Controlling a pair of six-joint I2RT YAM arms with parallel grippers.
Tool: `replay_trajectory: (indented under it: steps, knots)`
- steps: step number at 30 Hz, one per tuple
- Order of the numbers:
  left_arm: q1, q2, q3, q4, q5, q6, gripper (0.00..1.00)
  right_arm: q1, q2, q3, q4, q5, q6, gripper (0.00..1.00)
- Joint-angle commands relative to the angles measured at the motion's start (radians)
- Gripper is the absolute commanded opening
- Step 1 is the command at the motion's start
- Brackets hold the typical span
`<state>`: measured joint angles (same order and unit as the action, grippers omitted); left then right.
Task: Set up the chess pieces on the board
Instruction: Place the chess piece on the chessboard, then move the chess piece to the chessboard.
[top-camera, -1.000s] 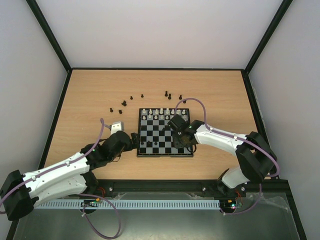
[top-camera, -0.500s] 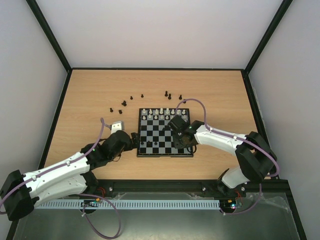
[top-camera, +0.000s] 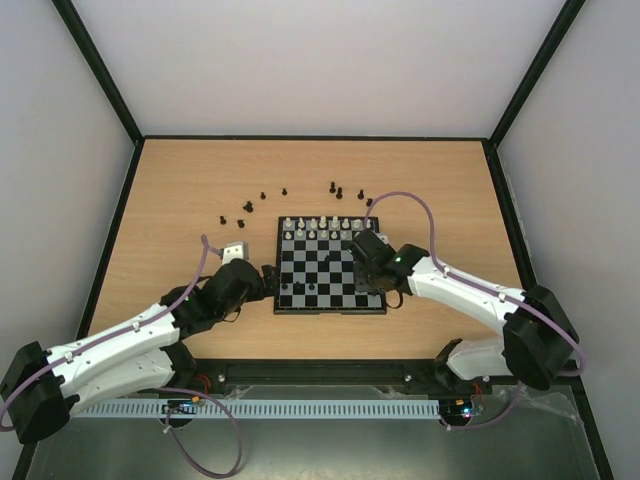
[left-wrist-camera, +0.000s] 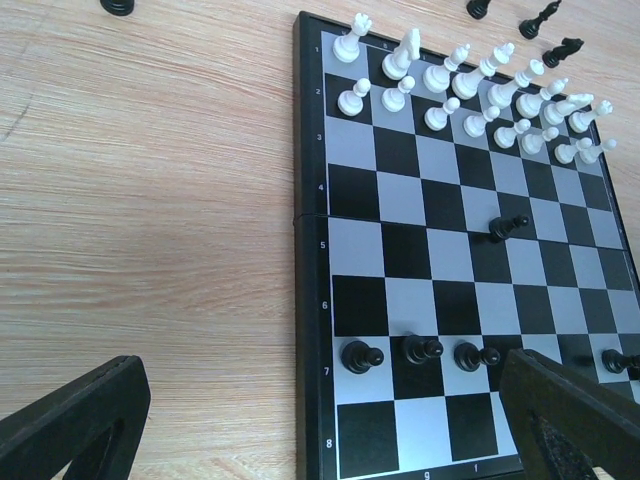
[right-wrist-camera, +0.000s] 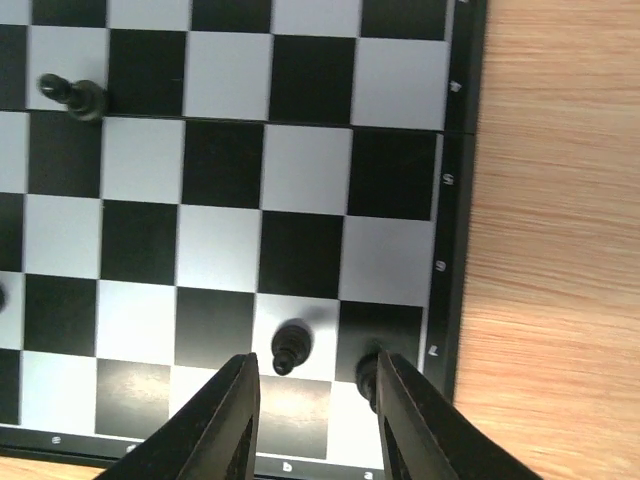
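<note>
A few black pawns (left-wrist-camera: 361, 356) stand on the board (left-wrist-camera: 310, 260); the other black pieces (top-camera: 245, 207) lie loose near the far edge. The left claw (left-wrist-camera: 325, 385) gapes wide and the right claw (right-wrist-camera: 315, 375) narrowly, both empty.

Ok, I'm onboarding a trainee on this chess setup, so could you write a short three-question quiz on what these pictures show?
1. True or false: the white pieces stand on the ranks marked 1 and 2 of the board.
2. The right gripper is: A) shut and empty; B) open, with a black pawn in line with the gap between its fingers; C) shut on a white piece.
3. Where do the loose black pieces lie?

Key: 1 true. 2 B. 3 On the table, beyond the board's white side.
</note>
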<state>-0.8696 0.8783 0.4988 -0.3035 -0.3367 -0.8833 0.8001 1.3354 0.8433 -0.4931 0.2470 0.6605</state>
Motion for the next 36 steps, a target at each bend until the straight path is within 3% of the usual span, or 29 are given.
replay_trajectory:
  steps: [1, 9, 17, 26, 36]
  knots:
    - [0.017, 0.001, 0.03, 0.0, 0.021, 0.035, 1.0, 0.004, -0.022, -0.052, -0.102, 0.072, 0.09, 0.32]
    - [0.034, 0.056, 0.051, 0.026, 0.07, 0.084, 0.99, 0.004, -0.04, -0.134, -0.058, 0.031, 0.156, 0.32]
    - [0.055, 0.066, 0.038, 0.05, 0.098, 0.096, 0.99, 0.004, -0.001, -0.115, -0.029, 0.02, 0.134, 0.28]
    - [0.066, 0.051, 0.03, 0.045, 0.099, 0.093, 0.99, -0.016, 0.027, -0.1, -0.02, 0.031, 0.109, 0.08]
    - [0.068, 0.049, 0.027, 0.047, 0.102, 0.086, 0.99, -0.034, 0.038, -0.081, -0.008, 0.028, 0.077, 0.05]
